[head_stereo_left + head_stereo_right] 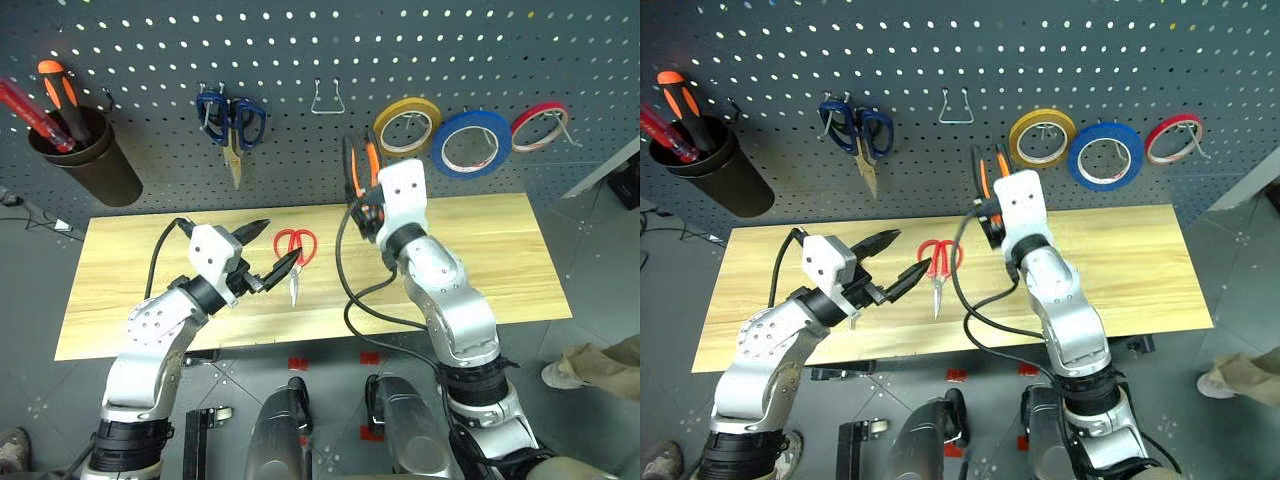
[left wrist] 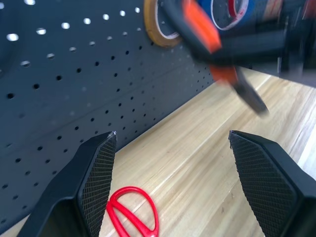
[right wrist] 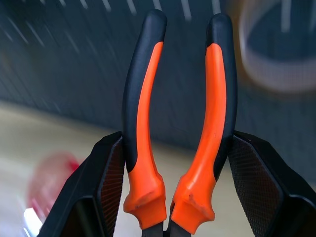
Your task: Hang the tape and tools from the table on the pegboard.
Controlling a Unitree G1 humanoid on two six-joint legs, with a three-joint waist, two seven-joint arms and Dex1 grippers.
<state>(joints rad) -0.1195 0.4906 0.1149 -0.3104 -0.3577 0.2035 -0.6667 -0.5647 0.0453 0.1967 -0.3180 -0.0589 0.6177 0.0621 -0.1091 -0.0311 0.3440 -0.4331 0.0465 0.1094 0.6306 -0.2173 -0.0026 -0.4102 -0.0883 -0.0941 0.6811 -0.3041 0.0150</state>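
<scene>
Pliers [image 3: 177,133]: held handles-up in the right gripper [image 3: 173,163], jaws closed on the orange-and-black handles, raised in front of the pegboard [image 1: 150,60] below an empty metal hook [image 1: 327,98].
Left gripper [image 1: 262,250]: jaws spread wide, holding nothing, above the tabletop [image 1: 480,250] just beside the red scissors [image 1: 295,252].
Red scissors: flat on the tabletop, blades toward the near edge.
Blue tape [image 1: 471,143]: hanging on the pegboard between a yellow roll [image 1: 407,126] and a red roll [image 1: 540,125].
Blue scissors [image 1: 231,125]: hanging on the pegboard.
</scene>
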